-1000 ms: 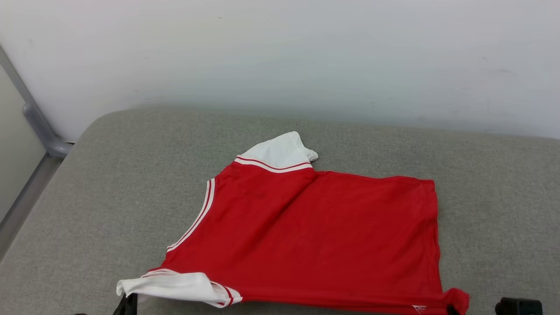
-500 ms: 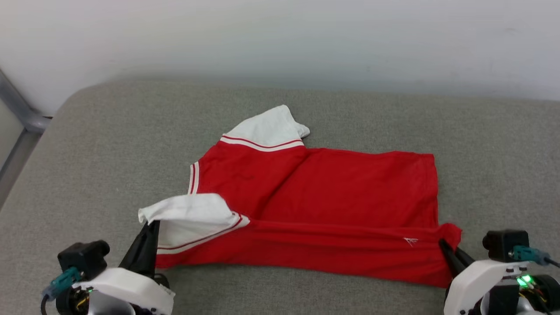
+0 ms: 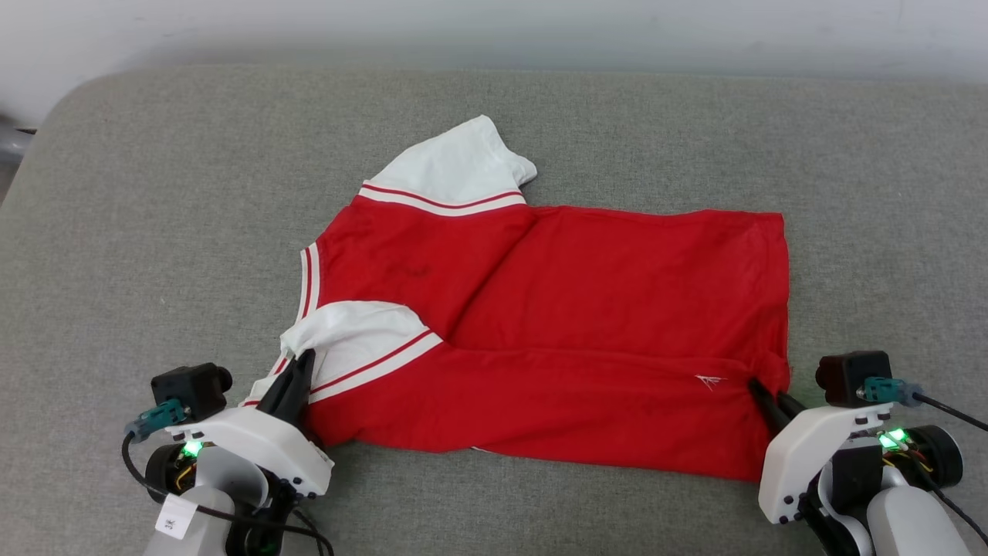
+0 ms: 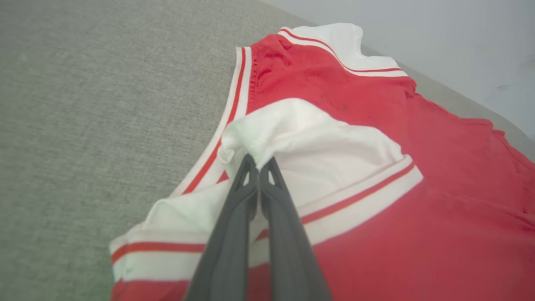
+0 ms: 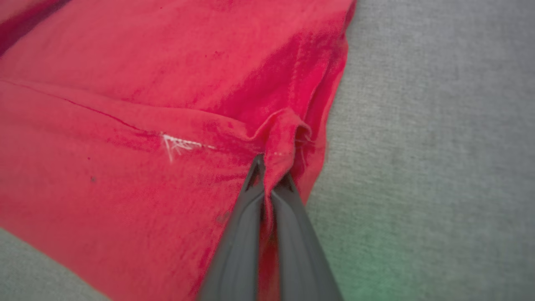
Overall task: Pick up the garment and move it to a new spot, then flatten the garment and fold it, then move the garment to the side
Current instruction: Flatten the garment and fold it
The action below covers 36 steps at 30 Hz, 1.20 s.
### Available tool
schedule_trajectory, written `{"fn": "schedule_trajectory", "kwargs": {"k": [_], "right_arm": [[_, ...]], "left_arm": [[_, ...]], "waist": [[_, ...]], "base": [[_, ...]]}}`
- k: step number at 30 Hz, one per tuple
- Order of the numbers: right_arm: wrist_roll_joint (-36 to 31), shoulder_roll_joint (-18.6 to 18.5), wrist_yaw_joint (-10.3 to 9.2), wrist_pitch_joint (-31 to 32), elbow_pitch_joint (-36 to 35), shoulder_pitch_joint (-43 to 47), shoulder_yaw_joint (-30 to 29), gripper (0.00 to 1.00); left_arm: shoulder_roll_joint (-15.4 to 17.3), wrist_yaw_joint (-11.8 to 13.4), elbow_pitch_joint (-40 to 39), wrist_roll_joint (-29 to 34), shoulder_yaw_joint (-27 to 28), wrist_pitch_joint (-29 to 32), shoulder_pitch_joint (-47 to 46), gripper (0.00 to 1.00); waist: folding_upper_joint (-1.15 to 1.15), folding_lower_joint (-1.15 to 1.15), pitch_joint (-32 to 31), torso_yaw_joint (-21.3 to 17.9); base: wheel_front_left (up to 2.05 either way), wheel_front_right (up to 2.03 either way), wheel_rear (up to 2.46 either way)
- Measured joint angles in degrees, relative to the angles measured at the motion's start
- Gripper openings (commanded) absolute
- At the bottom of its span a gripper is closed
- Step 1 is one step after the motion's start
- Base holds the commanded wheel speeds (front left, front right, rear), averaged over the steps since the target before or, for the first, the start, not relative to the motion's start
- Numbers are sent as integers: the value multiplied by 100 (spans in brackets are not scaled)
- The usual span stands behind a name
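"Dead centre before the robot lies the red jersey-style shirt with white short sleeves [image 3: 587, 309], neck end to the robot's left, hem to its right. Its near long side is turned up over the body along a crease."

"And who has hold of it?"

"Both arms. The left gripper [image 3: 303, 361] is clenched on the tip of the near white sleeve [image 3: 363, 340]. The right gripper [image 3: 756, 384] is clenched on the bunched hem corner [image 3: 774, 369]. The far sleeve [image 3: 455, 166] lies flat and untouched on the grey woven padded surface [image 3: 154, 193], which runs well past the cloth on every side."

"So it's mid-fold, I'd judge. What worries you?"

"The left pinch. It holds only a thin nip of sleeve edge — a tug could pull that out, and the sleeve would flop back crumpled."

"And on the right?"

"That corner is gathered into a lump. Set down like that, it would leave a ridge rather than a flat edge."

"Anything else?"

"If one arm travels faster than the other, the crease will skew. The lower layer might also drag along the rough weave and wrinkle underneath — hard to smooth afterwards."
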Motion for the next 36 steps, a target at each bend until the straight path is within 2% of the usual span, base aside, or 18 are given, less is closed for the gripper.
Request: {"fn": "schedule_trajectory", "kwargs": {"k": [2, 3, 4, 5, 6, 7, 8, 14, 18, 21, 25, 30, 36], "right_arm": [[-12, -2, 1, -98, 77, -55, 27, 0], [-34, -2, 1, -143, 112, -73, 42, 4], [-34, -2, 1, -200, 141, -92, 62, 27], [-34, -4, 0, -310, 151, -97, 91, 49], [-14, -3, 0, -401, 159, -97, 127, 100], [33, -2, -1, -515, 165, -94, 181, 100], [71, -2, -1, -695, 146, -91, 212, 100], [149, 42, 0, -1624, -75, -19, 163, 100], [98, 145, 0, -1837, -189, 132, 31, 100], [21, 203, 0, -1844, -290, 268, -52, 100], [-36, 261, 0, -1763, -449, 394, -145, 100], [-48, 344, -1, -1680, -573, 472, -194, 100], [-3, 399, -1, -1670, -587, 438, -154, 100]], "left_arm": [[-9, -45, 244, -70, -68, 51, -126, 0], [-15, -54, 354, -120, -105, 89, -183, 0], [-23, -76, 438, -169, -146, 101, -229, 0], [-44, -91, 497, -245, -175, 99, -267, 8], [-52, -100, 564, -330, -201, 107, -300, 36], [-48, -109, 612, -382, -223, 101, -321, 73], [-32, -115, 668, -415, -244, 96, -333, 100], [182, -122, 745, -493, -281, -167, -378, 100], [369, -123, 693, -579, -279, 1, -355, 100], [592, -123, 550, -769, -333, 565, -269, 100], [914, -86, 254, -1093, -410, 1725, -112, 100], [1359, 265, -149, -1572, -369, 3151, 106, 100], [1614, 650, -542, -1934, -285, 4074, 246, 100]], "waist": [[0, 0, 61, -15], [0, 0, 80, -20], [0, 0, 87, -23], [0, 0, 84, -22], [0, 0, 78, -22], [0, -1, 66, -25], [0, 0, 43, -32], [0, -1, -213, -59], [0, -1, -438, -80], [0, -1, -589, -109], [0, -2, -668, -191], [0, -2, -576, -311], [0, -2, -335, -478]], "base": [[0, 0, 0], [0, 0, 0], [0, 0, 0], [0, 0, 0], [0, 0, 0], [0, 0, 0], [0, 0, 0], [0, 0, 0], [0, 0, 0], [0, 0, 0], [0, 0, 0], [0, 0, 0], [0, 0, 0]]}}
